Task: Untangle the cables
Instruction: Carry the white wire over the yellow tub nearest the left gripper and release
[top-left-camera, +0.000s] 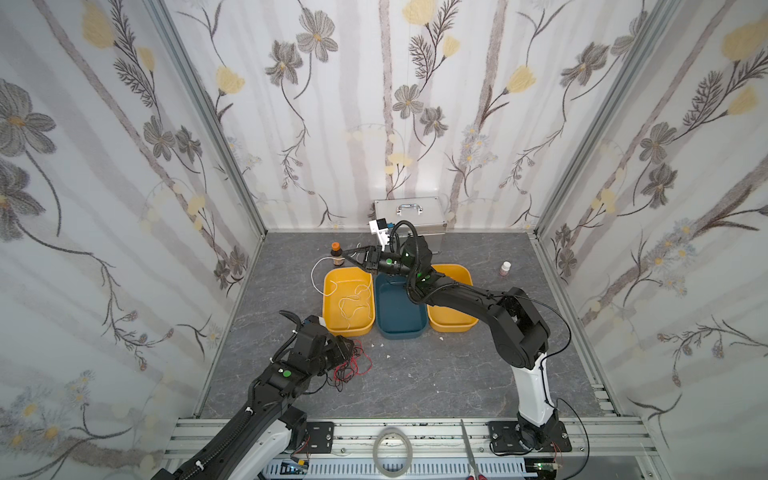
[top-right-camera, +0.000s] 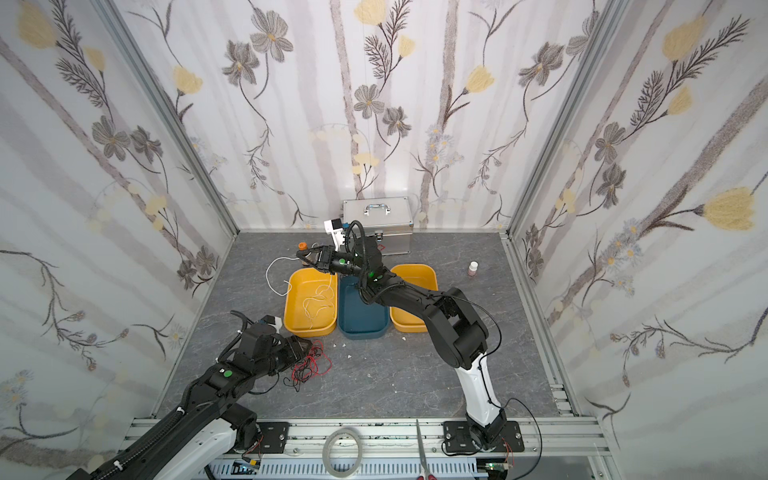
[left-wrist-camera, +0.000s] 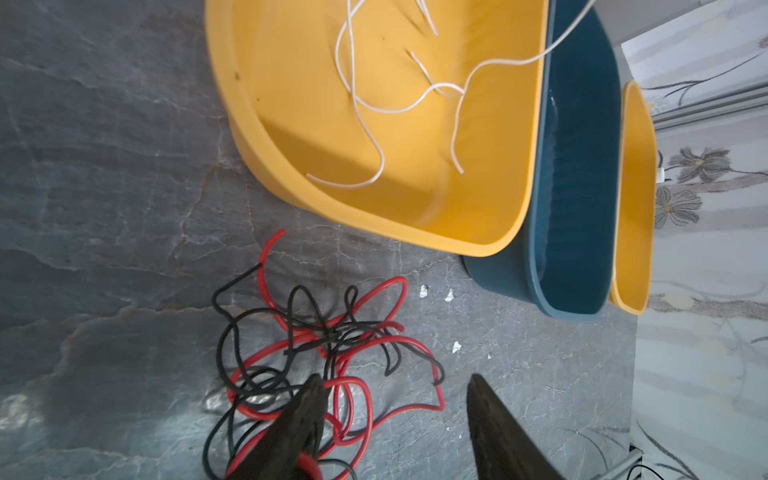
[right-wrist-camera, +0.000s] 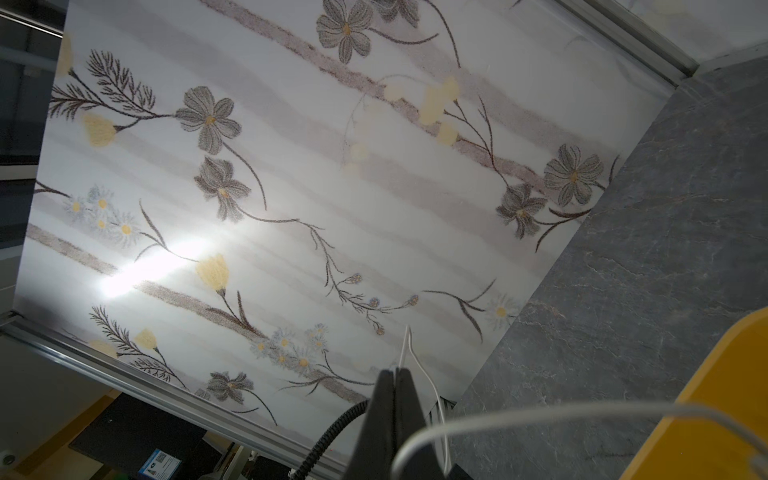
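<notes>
A tangle of red and black cables (top-left-camera: 353, 365) (top-right-camera: 309, 365) (left-wrist-camera: 332, 345) lies on the grey table in front of the left yellow bin (top-left-camera: 332, 328). My left gripper (top-left-camera: 349, 347) (left-wrist-camera: 395, 378) hangs low over the tangle's edge, open, with one finger on top of the strands and nothing pinched. A white cable (top-left-camera: 353, 301) (left-wrist-camera: 361, 108) lies coiled in that bin and loops out over its far left corner. My right gripper (top-left-camera: 347, 251) (right-wrist-camera: 395, 372) is shut on the white cable (right-wrist-camera: 540, 409) above the bin's far edge.
A blue bin (top-left-camera: 399, 332) and a second yellow bin (top-left-camera: 453, 326) stand to the right. A brown bottle (top-left-camera: 336, 254), a metal case (top-left-camera: 409, 212) and a small white-capped bottle (top-left-camera: 505, 268) are further back. A tape ring (top-left-camera: 392, 453) and scissors (top-left-camera: 467, 449) rest on the front rail.
</notes>
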